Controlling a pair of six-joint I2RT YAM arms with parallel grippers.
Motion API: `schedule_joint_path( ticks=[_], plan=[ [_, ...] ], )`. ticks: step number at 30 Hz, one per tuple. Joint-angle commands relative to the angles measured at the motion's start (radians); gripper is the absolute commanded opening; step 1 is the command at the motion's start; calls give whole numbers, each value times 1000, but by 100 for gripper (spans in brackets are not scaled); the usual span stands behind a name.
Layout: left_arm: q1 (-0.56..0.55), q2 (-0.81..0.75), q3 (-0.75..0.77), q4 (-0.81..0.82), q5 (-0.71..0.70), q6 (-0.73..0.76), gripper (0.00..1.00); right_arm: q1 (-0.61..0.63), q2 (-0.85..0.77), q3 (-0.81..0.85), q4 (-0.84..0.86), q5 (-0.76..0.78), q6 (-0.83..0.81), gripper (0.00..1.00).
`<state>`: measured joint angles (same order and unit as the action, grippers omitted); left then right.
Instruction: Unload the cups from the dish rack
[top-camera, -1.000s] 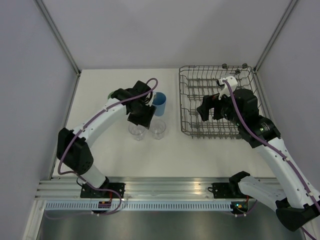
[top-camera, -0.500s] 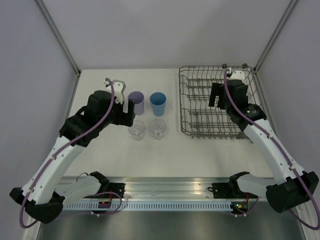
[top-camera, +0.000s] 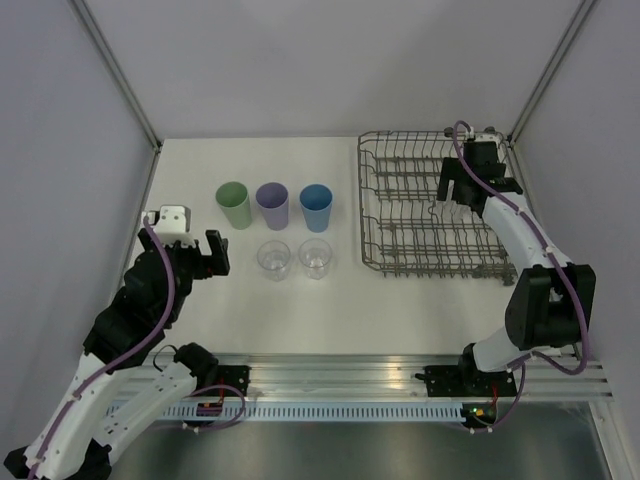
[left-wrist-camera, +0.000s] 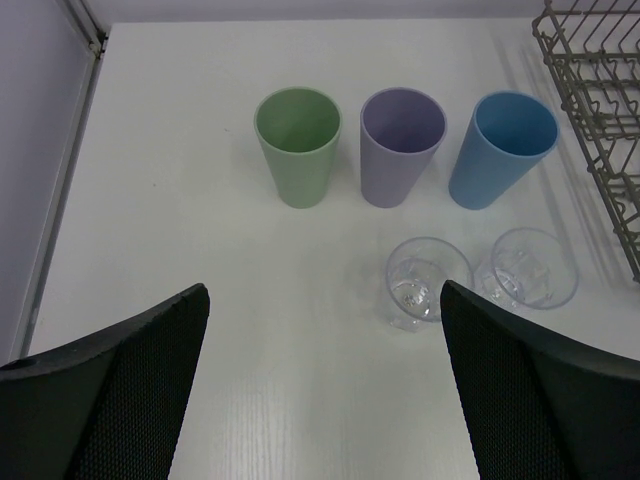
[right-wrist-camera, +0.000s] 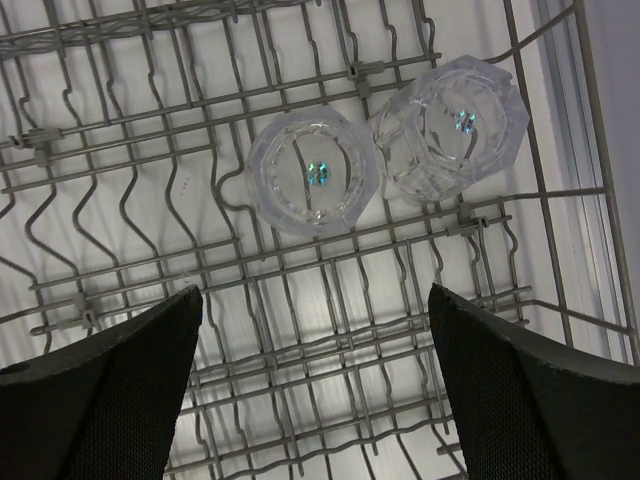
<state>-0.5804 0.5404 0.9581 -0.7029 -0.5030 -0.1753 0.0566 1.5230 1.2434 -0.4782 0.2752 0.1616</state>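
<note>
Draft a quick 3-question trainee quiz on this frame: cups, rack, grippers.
1. How many cups stand on the table, outside the dish rack?
2. True or false: the right gripper is shut on a clear cup.
3. What colour is the tumbler nearest the dish rack? A) mint green B) lavender C) blue

Key
1. Five: three opaque, two clear.
2. False. It hangs open above two clear cups in the rack.
3. C
</note>
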Motion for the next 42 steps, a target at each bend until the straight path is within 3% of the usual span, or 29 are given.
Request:
schedule_joint_path(
  ticks=[1, 8, 14, 28, 34, 38, 42],
  plan=[
    [-6, -29, -24, 74, 18, -23, 100, -37, 64, 82, 41, -39, -71, 98],
    [-6, -40, -51, 85, 78, -23, 100, -104, 225, 191, 23, -194, -114, 97],
    [-6, -34, -56, 94, 110, -20, 100, -116, 339, 293, -48, -231, -134, 95],
    [-6, -26, -61, 97, 127, -13, 100, -115, 428, 337, -94, -252, -139, 91],
    [-6, -20, -61, 97, 142, -10, 100, -116, 430, 346, -102, -226, -137, 79],
    [-6, -17, -61, 98, 149, -9, 100, -115, 414, 347, -106, -219, -137, 61],
    [-6, -19, -62, 97, 153, -6, 100, -116, 390, 352, -109, -214, -137, 53]
  ],
)
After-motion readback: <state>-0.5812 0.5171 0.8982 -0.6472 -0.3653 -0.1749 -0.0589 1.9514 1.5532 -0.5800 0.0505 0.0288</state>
